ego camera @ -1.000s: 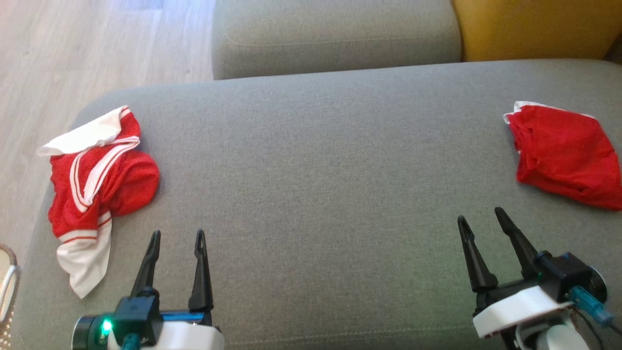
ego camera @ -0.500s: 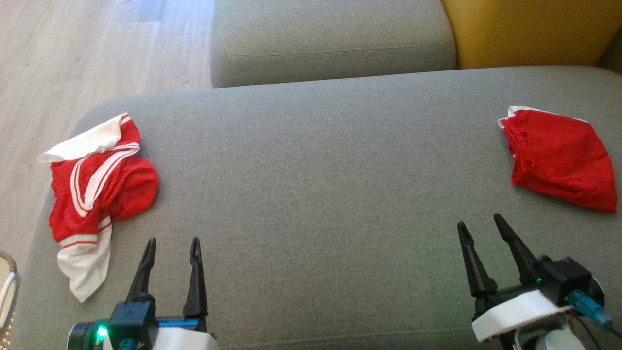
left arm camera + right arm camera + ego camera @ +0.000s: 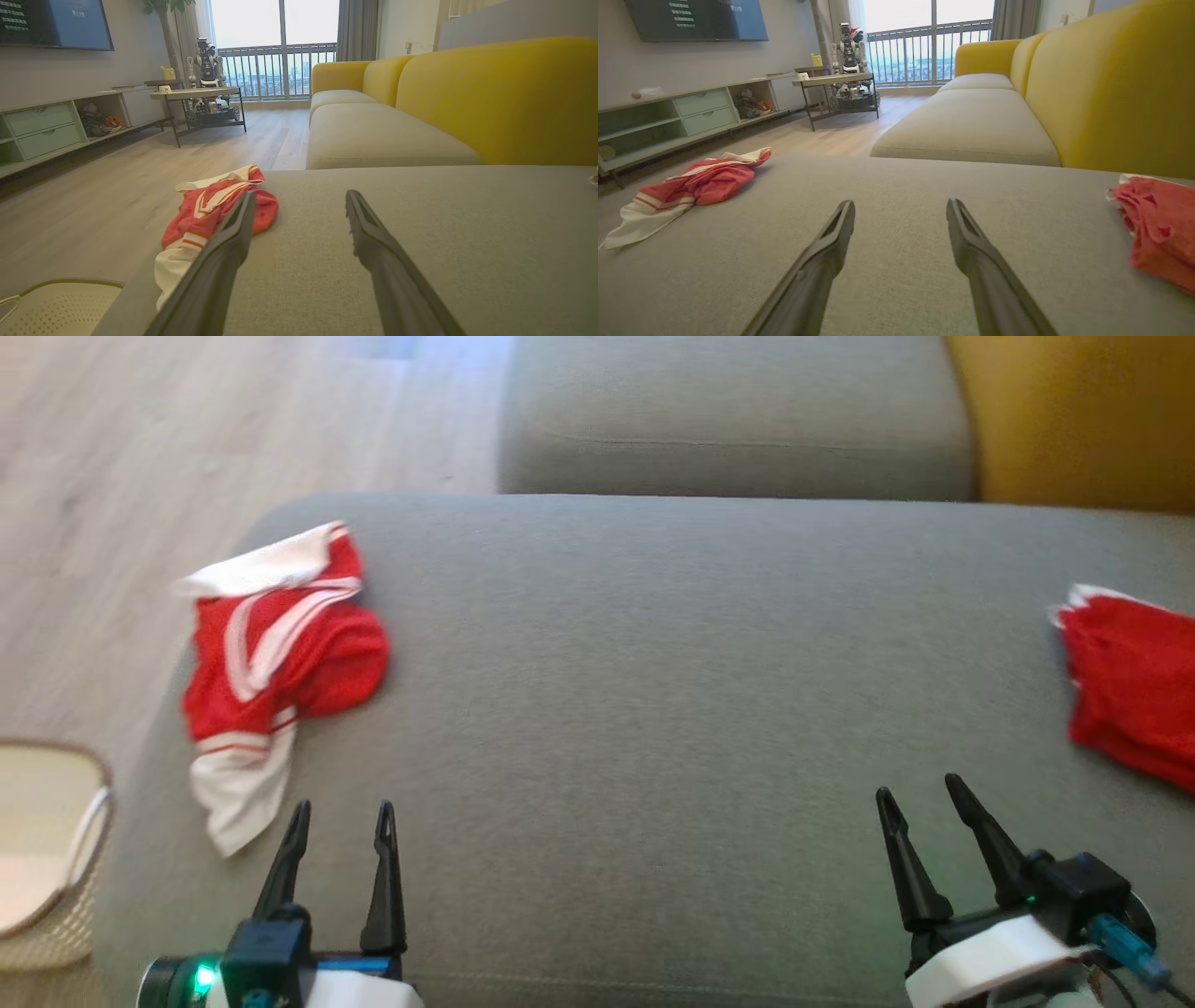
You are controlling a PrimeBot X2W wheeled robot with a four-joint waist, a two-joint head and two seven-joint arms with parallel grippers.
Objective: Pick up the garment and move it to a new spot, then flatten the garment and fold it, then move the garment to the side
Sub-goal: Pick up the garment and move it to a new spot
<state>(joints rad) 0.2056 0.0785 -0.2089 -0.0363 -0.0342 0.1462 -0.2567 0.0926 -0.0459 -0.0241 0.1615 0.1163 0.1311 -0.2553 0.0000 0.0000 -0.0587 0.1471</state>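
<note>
On the sofa (image 3: 653, 709), garment (image 3: 280, 644) lies apart beyond left jaws.

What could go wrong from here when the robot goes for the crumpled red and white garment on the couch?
1. The crumpled red and white garment lies at the left edge of the cushion, white end by the rim; a sideways tug might drop it toward the basket.
2. It is bunched in layers, so the open left pincer may catch just one layer.
3. The second red garment near the right pincer could be mistaken for the target.
</note>
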